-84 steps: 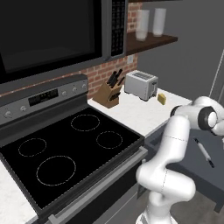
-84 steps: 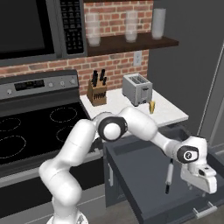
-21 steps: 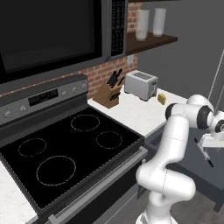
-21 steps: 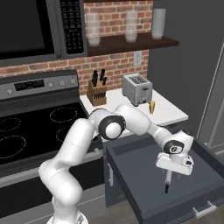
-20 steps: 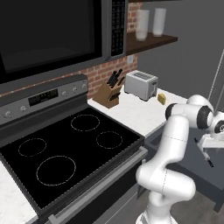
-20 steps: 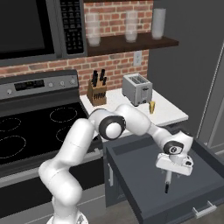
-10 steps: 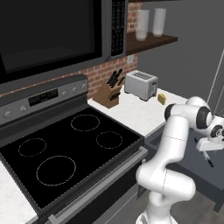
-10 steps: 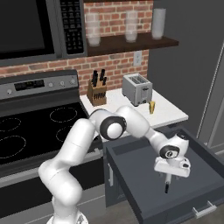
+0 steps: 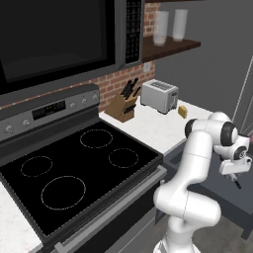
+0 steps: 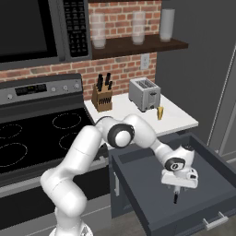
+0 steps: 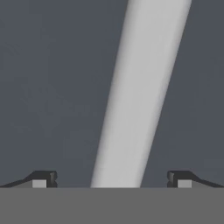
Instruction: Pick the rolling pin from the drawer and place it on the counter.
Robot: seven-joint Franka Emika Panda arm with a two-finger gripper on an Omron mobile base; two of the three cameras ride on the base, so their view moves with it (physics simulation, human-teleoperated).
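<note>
Compared with a second ago, the hand has dropped lower into the open drawer (image 10: 209,163), and compared with four seconds ago it has swung in from the drawer's right front toward its middle, so that it now sits right over the rolling pin (image 11: 140,94). The jaws (image 11: 111,178) stand wide open, one tip on each side of the pale roller, with a gap on both sides and nothing gripped. From the right base view the hand covers most of the pin, and one dark handle end pokes out below it toward the drawer front. The pin lies flat on the drawer floor, running slightly slantwise between the tips. On the white bench (image 10: 173,119) behind the drawer stand a toaster (image 10: 144,93), a knife block (image 10: 102,97) and a small yellow item (image 10: 160,112), all well apart from the hand; the stovetop (image 9: 74,168) lies to the left
</note>
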